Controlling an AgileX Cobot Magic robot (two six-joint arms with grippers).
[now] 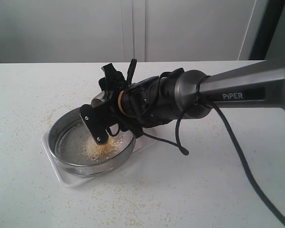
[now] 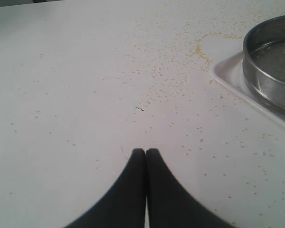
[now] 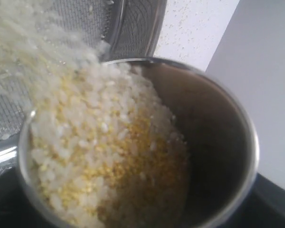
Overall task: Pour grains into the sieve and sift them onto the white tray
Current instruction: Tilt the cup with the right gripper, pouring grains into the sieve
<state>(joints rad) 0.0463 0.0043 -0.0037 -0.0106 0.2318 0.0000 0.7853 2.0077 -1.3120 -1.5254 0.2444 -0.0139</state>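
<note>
Right wrist view: right tool [image 1: 103, 116] gripping tilted cup [image 3: 218, 142], grains [image 3: 99, 156] spilling into sieve [image 1: 66, 124] — sieve seated on tray [image 2: 228, 76]; left tool [image 2: 145, 153] closed, empty — over crumb-strewn tabletop [image 2: 61, 95].

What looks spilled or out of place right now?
Crumbs are scattered across the table, thickest in an arc by a corner of the tray beside the sieve. The grains are falling from the cup into the sieve.

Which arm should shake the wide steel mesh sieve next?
Left, probably: the left gripper is shut, empty, near the sieve; the right gripper holds the small steel cup, pouring yellow-white grains.
</note>
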